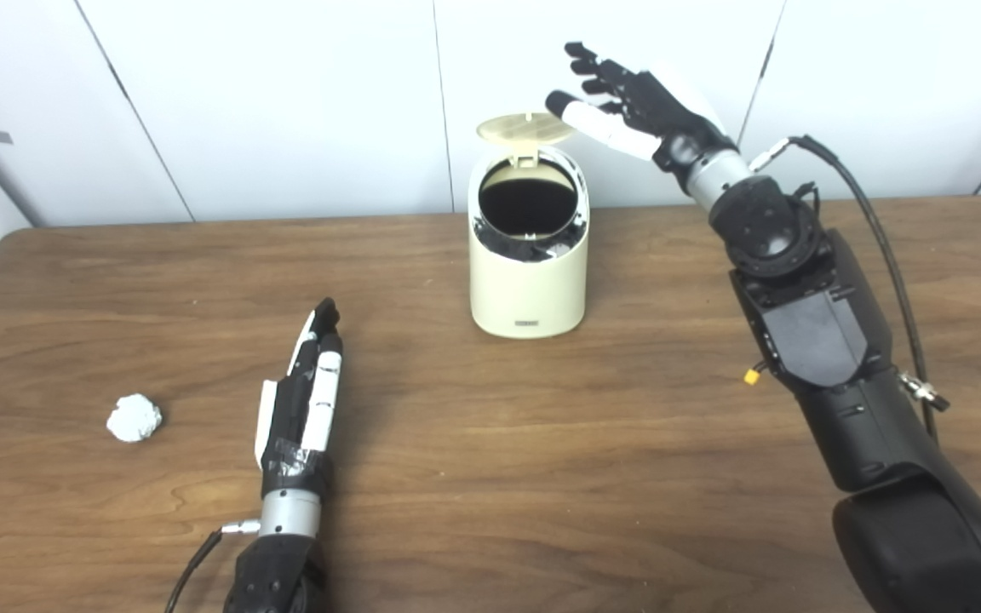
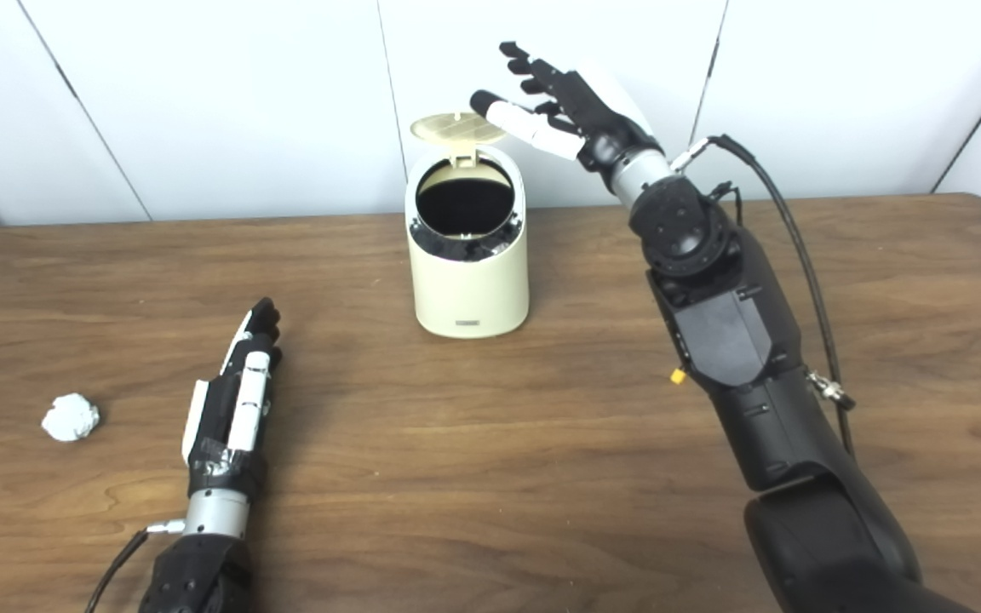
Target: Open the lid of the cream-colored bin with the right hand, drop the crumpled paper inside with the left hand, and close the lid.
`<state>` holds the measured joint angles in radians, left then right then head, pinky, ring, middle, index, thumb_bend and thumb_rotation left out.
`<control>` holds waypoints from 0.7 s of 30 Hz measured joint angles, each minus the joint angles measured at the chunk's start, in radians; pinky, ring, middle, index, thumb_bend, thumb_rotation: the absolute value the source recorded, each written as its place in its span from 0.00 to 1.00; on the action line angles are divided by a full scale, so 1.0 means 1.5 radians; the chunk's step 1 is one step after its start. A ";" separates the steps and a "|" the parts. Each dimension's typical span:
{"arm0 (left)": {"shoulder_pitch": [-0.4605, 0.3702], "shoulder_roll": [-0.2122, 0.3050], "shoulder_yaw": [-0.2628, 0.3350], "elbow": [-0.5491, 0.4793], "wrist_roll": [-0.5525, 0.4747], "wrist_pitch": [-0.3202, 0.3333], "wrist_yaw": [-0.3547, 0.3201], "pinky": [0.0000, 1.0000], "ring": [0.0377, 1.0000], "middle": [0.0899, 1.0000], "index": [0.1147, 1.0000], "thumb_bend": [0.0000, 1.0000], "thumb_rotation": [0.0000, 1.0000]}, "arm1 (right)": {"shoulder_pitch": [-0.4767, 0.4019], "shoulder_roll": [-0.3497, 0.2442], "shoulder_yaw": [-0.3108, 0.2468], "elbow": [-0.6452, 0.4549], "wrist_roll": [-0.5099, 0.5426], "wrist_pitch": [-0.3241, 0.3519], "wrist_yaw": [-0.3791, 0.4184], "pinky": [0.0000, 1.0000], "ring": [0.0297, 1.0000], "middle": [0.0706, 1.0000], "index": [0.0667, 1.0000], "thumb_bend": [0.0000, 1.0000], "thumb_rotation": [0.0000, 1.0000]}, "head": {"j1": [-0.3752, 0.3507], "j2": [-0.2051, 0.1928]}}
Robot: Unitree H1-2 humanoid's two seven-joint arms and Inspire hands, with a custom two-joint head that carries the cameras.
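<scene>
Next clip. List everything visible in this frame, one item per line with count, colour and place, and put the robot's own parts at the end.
bin: one, cream-coloured, upright at the table's far centre, dark inside.
lid: one, cream, hinged at the bin's back edge, standing open.
crumpled paper: one, white, on the table at near left, apart from both hands.
table: one, brown wood grain, fills the lower view.
wall panels: white, behind the table.
left hand: one, black and white, low over or on the table right of the paper, fingers straight, holding nothing.
right hand: one, black and white, raised beside the open lid, fingers spread, a fingertip at the lid's edge.
</scene>
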<state>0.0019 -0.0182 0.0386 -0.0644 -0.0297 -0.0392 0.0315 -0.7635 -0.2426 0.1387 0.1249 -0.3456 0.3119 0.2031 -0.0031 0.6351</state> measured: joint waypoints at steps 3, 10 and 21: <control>0.000 0.001 0.000 0.000 -0.004 0.000 -0.001 1.00 1.00 0.97 0.97 0.39 0.81 | 0.016 -0.013 -0.006 -0.024 0.006 0.006 0.001 0.80 0.89 0.91 0.92 0.48 0.85 | -0.001 0.000; 0.001 0.009 -0.001 0.000 -0.011 0.001 -0.005 1.00 1.00 0.98 0.98 0.36 0.80 | 0.079 -0.023 -0.047 -0.064 0.054 0.036 0.007 0.84 0.92 0.93 0.92 0.46 0.91 | -0.011 0.006; 0.000 0.012 0.000 -0.001 -0.020 0.005 -0.010 1.00 1.00 0.97 0.97 0.35 0.80 | 0.150 -0.020 -0.087 -0.140 0.134 0.039 0.008 0.91 0.94 0.96 0.93 0.49 0.93 | -0.021 0.012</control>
<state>0.0025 -0.0004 0.0389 -0.0661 -0.0593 -0.0312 0.0161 -0.5381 -0.2726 0.0079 -0.0854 -0.1451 0.3700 0.2150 -0.0352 0.6534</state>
